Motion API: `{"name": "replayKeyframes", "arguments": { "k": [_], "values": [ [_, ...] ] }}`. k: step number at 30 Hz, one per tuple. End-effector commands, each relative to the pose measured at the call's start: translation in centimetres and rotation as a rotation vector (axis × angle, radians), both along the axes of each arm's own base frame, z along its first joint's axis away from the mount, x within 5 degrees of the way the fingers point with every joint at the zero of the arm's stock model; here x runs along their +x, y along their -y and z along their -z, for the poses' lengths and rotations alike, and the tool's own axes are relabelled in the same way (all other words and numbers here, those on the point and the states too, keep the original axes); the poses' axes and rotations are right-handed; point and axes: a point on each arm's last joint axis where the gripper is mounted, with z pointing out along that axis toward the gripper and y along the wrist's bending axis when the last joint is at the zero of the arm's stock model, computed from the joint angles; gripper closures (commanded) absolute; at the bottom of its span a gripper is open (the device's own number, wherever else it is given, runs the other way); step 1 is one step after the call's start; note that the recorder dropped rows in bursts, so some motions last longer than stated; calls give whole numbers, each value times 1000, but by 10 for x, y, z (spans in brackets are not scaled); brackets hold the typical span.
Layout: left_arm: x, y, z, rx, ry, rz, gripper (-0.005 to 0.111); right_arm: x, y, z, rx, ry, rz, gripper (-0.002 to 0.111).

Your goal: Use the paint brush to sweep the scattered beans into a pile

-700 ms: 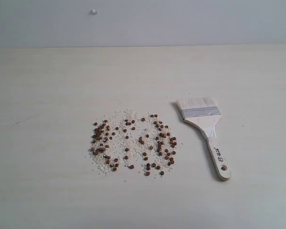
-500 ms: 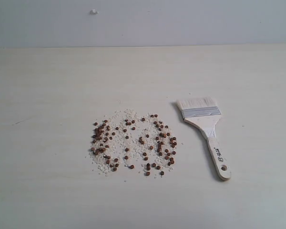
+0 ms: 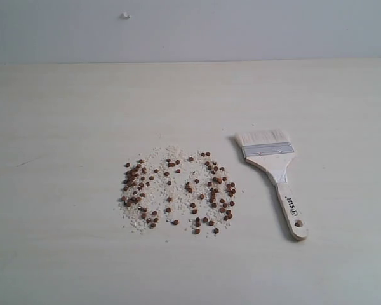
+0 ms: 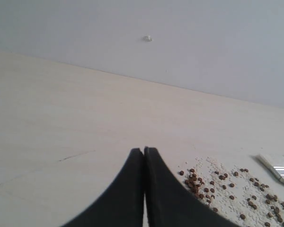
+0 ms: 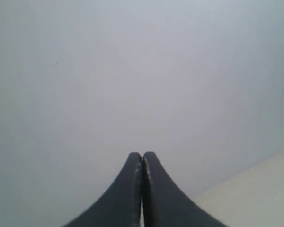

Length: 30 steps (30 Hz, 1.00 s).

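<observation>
Small reddish-brown beans (image 3: 178,190) lie scattered with whitish crumbs in a loose patch at the table's middle; no pile has formed. To their right lies the paint brush (image 3: 272,175), flat on the table, cream bristles pointing away, wooden handle toward the front. Neither arm shows in the exterior view. My left gripper (image 4: 143,150) is shut and empty, hovering off to the side of the beans (image 4: 217,187), with the brush's bristle end (image 4: 277,168) at the frame edge. My right gripper (image 5: 142,154) is shut and empty, facing the grey wall.
The pale wooden table (image 3: 63,127) runs back to a grey wall (image 3: 241,25) that carries a small white mark (image 3: 125,15). A faint scratch (image 3: 28,161) marks the table's left part. A corner of the table (image 5: 260,194) shows in the right wrist view.
</observation>
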Motion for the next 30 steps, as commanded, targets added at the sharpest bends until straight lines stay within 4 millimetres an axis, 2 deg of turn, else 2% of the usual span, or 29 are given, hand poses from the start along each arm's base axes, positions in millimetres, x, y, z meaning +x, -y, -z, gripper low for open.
{"name": "replayKeyframes", "arguments": {
  "k": [1, 4, 8, 17, 22, 27, 30],
  "values": [
    [-1, 0, -1, -12, 7, 2, 107, -7, -5, -27, -32, 7, -38, 108],
    [-1, 0, -1, -12, 7, 2, 107, -3, -7, -55, -68, -37, -58, 108],
    [-1, 0, -1, -12, 7, 2, 107, 15, -8, -73, -105, -131, -67, 108],
    [-1, 0, -1, -12, 7, 2, 107, 94, -13, -83, -122, -571, -180, 108],
    [-1, 0, -1, -12, 7, 2, 107, 141, -21, -70, -137, -866, -322, 108],
    [-1, 0, -1, -12, 7, 2, 107, 178, -51, -47, -235, -1075, -542, 108],
    [-1, 0, -1, -12, 7, 2, 107, 196, -65, -27, -302, -1208, -577, 108]
  ]
}}
